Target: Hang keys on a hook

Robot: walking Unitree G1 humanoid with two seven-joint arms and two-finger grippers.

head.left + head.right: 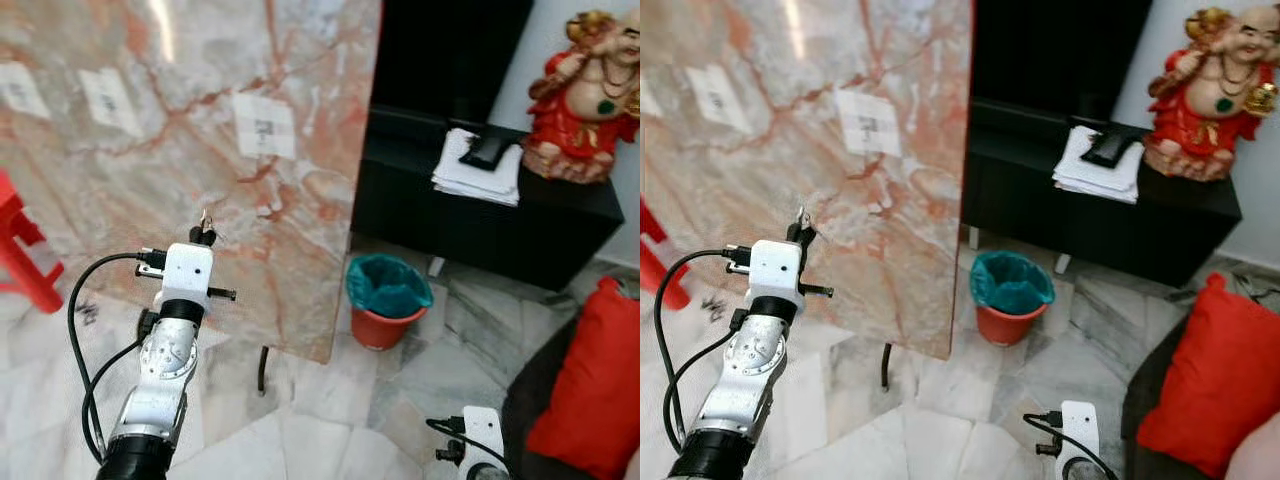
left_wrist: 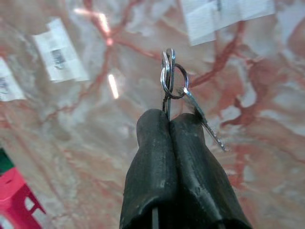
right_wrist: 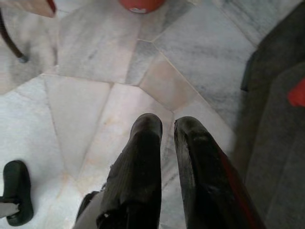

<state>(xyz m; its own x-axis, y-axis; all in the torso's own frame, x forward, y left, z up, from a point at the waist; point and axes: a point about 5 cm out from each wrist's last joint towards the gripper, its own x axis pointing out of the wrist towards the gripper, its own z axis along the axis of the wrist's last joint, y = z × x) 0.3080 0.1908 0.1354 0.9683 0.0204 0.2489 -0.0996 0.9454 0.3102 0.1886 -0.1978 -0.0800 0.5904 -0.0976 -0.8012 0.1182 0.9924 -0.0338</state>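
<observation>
A: Keys (image 2: 177, 90) sit at the left gripper (image 2: 167, 125) tips, fingers pinched tight on a key, and the ring stands up past the tips. One key blade trails off to the side.

B: Hook?

A: Can't make one out. Straight ahead of the gripper is the marble slab (image 1: 180, 130) with paper labels (image 1: 264, 125), close behind the keys.

B: Other arm?

A: Right gripper (image 3: 167, 128) hangs low over the floor, fingers slightly apart, empty. Left is the one to use.

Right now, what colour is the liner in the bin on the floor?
Teal, inside a red-orange bin; the liner shows best in the left eye view.
</observation>
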